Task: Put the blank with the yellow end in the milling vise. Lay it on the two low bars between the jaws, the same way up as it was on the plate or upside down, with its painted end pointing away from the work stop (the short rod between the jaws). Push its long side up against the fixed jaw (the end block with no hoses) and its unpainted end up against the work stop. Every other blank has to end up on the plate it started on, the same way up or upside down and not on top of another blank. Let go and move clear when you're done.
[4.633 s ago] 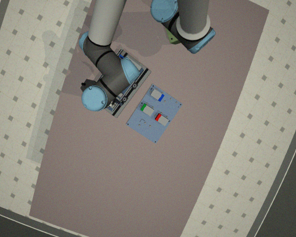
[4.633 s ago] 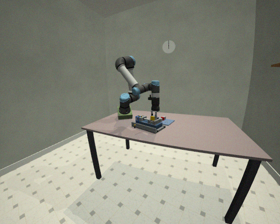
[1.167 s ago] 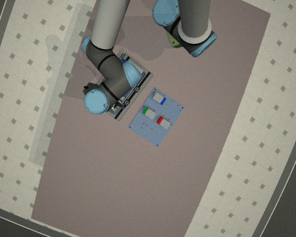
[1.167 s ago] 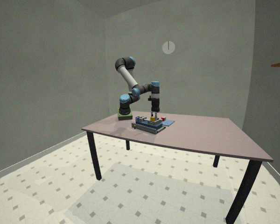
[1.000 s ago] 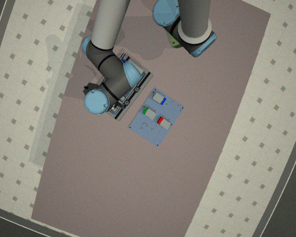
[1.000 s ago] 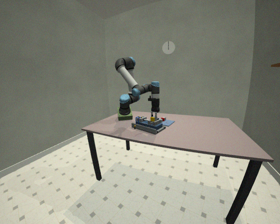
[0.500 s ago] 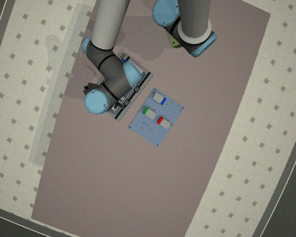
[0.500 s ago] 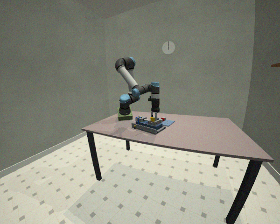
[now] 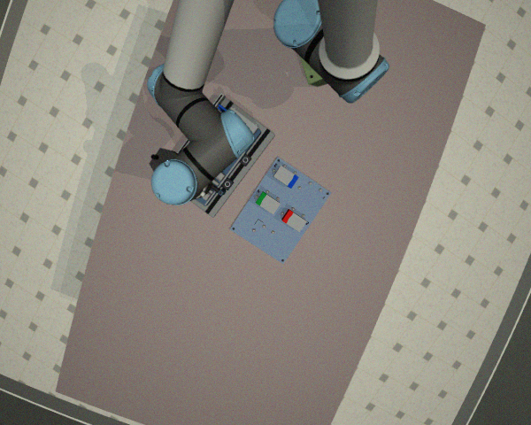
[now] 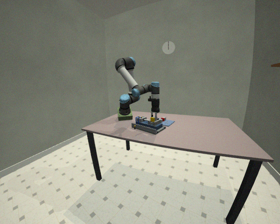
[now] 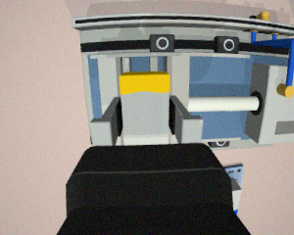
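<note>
My gripper point(image 11: 145, 108) is shut on the grey blank with the yellow end point(image 11: 145, 101), one finger on each long side. The yellow end point(image 11: 145, 84) points away from the wrist camera. The blank hangs over the open milling vise point(image 11: 186, 92), between its jaws, and I cannot tell whether it touches the low bars. A white rod point(image 11: 221, 104) reaches from the hosed block point(image 11: 278, 105) towards the blank's side. In the side view the gripper point(image 10: 154, 115) stands upright over the vise point(image 10: 148, 124), with the yellow end point(image 10: 152, 119) below it. The arm hides them in the overhead view.
The blue plate point(image 9: 280, 209) lies beside the vise point(image 9: 241, 165). It holds a blue-ended blank point(image 9: 287, 175), a green-ended blank point(image 9: 267, 201) and a red-ended blank point(image 9: 294, 220), each apart from the others. Blue hoses point(image 11: 280, 53) run at the vise's right. The robot base point(image 10: 124, 116) stands behind.
</note>
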Motion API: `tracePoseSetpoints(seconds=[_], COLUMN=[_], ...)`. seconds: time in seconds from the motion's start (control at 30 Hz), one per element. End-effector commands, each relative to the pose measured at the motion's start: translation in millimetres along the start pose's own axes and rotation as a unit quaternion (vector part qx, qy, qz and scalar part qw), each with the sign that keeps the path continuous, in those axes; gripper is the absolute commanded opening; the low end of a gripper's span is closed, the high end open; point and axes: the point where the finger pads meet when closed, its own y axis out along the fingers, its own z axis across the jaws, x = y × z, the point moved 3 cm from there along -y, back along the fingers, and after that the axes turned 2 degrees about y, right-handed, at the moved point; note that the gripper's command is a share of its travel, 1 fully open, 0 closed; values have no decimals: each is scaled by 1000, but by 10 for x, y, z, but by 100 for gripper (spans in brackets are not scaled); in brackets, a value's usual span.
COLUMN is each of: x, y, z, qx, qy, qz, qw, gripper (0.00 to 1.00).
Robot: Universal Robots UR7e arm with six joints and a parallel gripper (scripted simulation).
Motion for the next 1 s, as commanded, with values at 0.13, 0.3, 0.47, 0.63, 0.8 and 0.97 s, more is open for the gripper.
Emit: tracePoseSetpoints(seconds=[0.13,0.3,0.47,0.63,0.8,0.97], x=[-1,-1,-1,-1,-1,-1], y=[-1,11,11,11,23,26], z=[-4,-4,-4,-4,-4,-4], qx=[-1,-1,-1,-1,-1,-1], qy=[0,0,0,0,0,0], qz=[0,0,0,0,0,0], qw=[1000,1000,1000,1000,1000,1000], gripper=[0,0,0,0,0,0])
